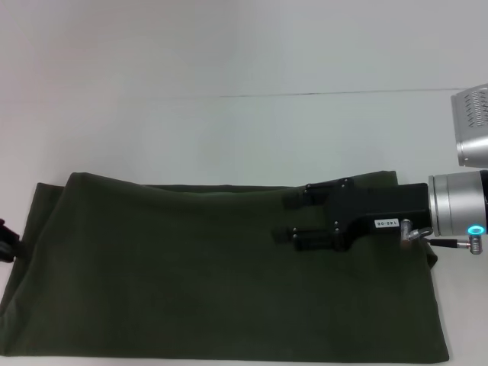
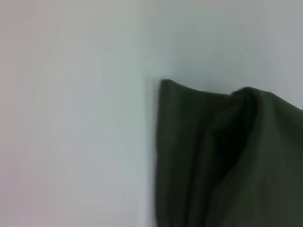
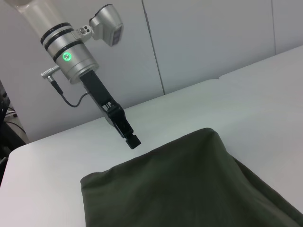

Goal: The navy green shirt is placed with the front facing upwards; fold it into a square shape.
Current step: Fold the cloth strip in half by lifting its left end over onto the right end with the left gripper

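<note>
Shirt [image 1: 191, 282] already folded to a long band, crosswise folds left; my right gripper [image 1: 293, 217] hovers spread, left gripper's [image 3: 132, 142] state unclear.

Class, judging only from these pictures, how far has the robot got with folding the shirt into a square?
Done: the olive green shirt lies folded into a long band on the white table.
In hand: the right gripper is over its right half, fingers apart; the left gripper is at its left edge.
Left: the band still needs folding across to become square.

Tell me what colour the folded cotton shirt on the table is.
Dark olive green, plain on the visible side; the folded cotton shirt shows best in the head view.
</note>
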Tool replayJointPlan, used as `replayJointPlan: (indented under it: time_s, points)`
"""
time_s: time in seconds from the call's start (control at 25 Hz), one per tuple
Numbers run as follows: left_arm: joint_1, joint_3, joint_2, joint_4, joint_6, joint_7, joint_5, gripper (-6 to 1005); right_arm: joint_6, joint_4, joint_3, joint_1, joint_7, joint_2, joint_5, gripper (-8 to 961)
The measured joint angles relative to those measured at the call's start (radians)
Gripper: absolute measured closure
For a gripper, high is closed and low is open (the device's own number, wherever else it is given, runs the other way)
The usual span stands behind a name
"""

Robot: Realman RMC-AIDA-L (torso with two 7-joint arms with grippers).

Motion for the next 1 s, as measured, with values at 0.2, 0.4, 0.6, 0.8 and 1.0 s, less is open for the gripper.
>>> replayJointPlan:
  time_s: [0.2, 0.4, 0.6, 0.8, 1.0]
  points:
    - [-0.006, 0.004, -0.002, -0.015, 0.002, 0.007, -0.017, 830, 0.000, -0.001, 0.000, -0.002, 0.000, -0.002, 0.000, 251]
    - [-0.010, 0.008, 0.003, -0.032, -0.006, 0.027, -0.023, 490, -0.002, -0.001, 0.000, -0.002, 0.005, -0.004, -0.004, 251]
    - [-0.007, 0.011, 0.001, -0.030, -0.024, 0.039, -0.015, 278, -0.004, -0.001, 0.000, -0.002, 0.009, -0.003, -0.006, 251]
    - [-0.003, 0.029, 0.002, -0.028, -0.034, 0.040, -0.011, 139, -0.005, -0.001, -0.002, -0.004, 0.011, -0.003, -0.008, 251]
    - [0.001, 0.050, 0.000, -0.034, -0.048, 0.043, -0.010, 99, -0.006, 0.001, -0.002, -0.004, 0.012, -0.003, -0.009, 251]
